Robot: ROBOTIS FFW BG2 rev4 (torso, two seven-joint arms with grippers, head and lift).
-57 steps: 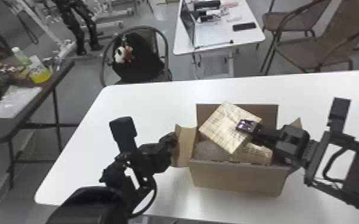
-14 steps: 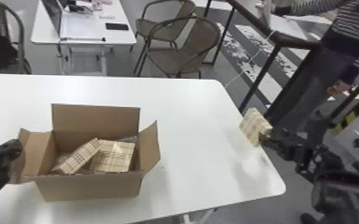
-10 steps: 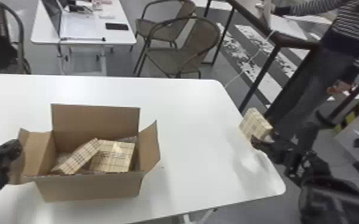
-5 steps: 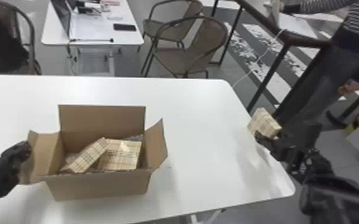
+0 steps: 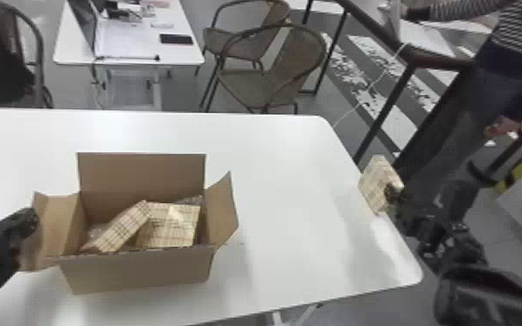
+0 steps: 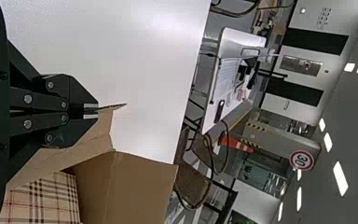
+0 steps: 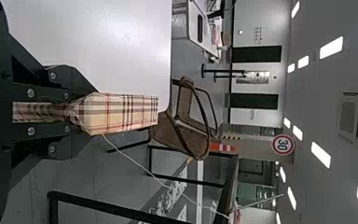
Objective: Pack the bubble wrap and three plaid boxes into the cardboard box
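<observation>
On the left of the head view, the left gripper [image 5: 29,216] is at the cardboard box's [image 5: 143,268] left flap; in the left wrist view the left gripper [image 6: 91,111] is shut on that flap's edge. Inside the open cardboard box, one plaid box [image 5: 121,229] leans tilted against a second plaid box [image 5: 169,229], with bubble wrap [image 5: 193,200] partly hidden beside and behind them. The right gripper [image 5: 392,195] holds a third plaid box [image 5: 377,184] at the table's right edge. In the right wrist view, the right gripper [image 7: 77,112] is shut on this plaid box [image 7: 121,113].
The white table [image 5: 290,195] has open space between the cardboard box and its right edge. Beyond its far side stand chairs [image 5: 269,86] and a smaller table [image 5: 130,47]. A dark railing [image 5: 386,112] rises behind the right gripper.
Since the oldest frame, the head view has turned right. The plaid box held above the cardboard box now lies inside, and my right gripper has another at the table's right edge.
</observation>
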